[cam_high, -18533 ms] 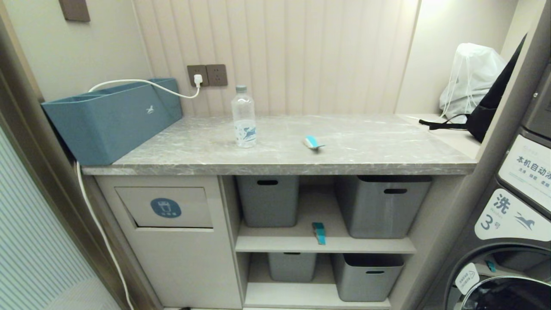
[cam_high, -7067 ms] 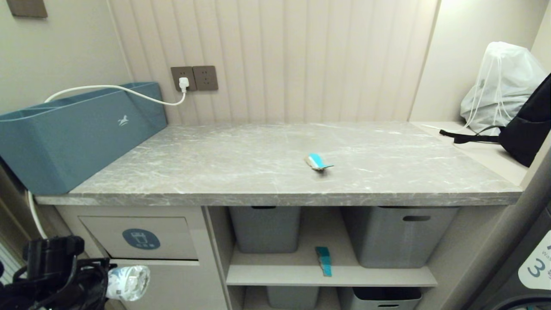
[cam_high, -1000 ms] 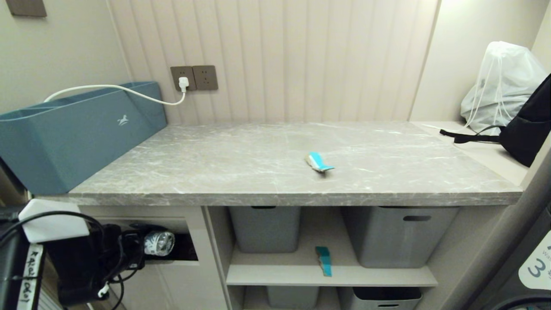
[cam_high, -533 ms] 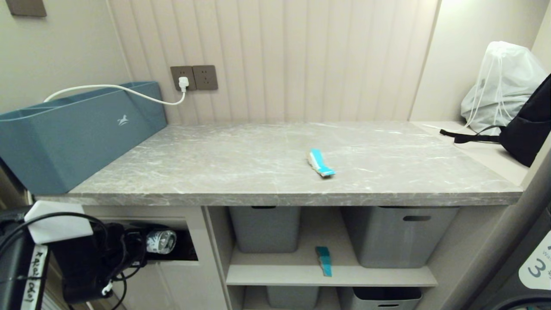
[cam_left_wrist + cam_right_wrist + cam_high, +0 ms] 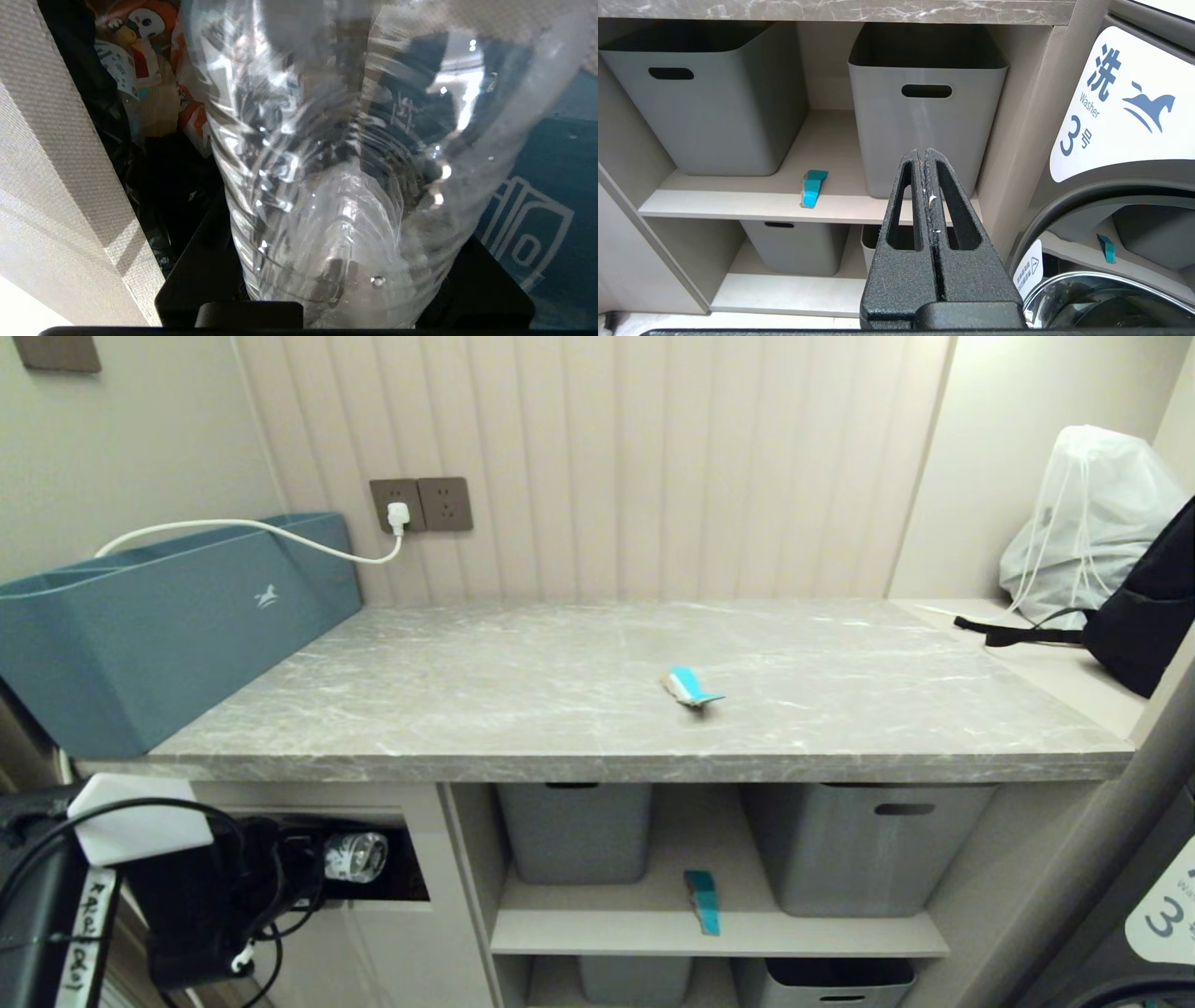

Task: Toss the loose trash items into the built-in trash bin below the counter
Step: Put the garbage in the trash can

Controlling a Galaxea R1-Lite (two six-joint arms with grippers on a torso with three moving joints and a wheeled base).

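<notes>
I push the bottle (image 5: 355, 855) through the bin's (image 5: 411, 868) opening under the counter (image 5: 597, 765), with two wrappers left to clear.

The flap is tipped inward and my left gripper (image 5: 308, 859) reaches level into the dark slot, its jaws about half open and clamped round the bottle's body, base end leading; in the left wrist view the bottle (image 5: 327, 177) hangs over bagged rubbish inside. I judge the drop itself is next: spread the jaws, let the bottle fall, then draw back without catching the flap. One wrapper (image 5: 692, 688) lies on the counter, the other wrapper (image 5: 701, 902) on the shelf between the tubs. My right gripper (image 5: 930, 186) is parked near the washer, jaws pressed together and empty.
</notes>
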